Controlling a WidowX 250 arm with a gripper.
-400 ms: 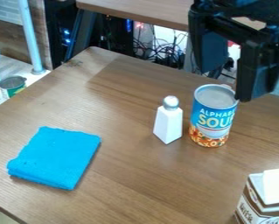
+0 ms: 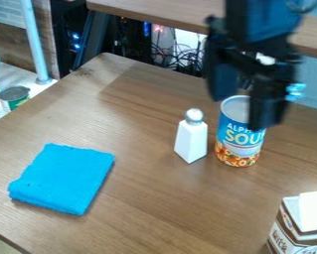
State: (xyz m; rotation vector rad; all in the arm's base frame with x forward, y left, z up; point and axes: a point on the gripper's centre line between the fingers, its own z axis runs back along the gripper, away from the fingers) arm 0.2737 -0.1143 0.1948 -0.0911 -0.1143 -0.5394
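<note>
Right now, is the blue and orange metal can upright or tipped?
Upright: the blue and orange metal can stands on its base, silver top facing up.

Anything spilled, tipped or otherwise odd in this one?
Nothing looks spilled or tipped: the soup can, partly behind the gripper, and the white shaker stand upright, and the blue cloth lies folded. Only the tangled cables behind the table look untidy.
</note>
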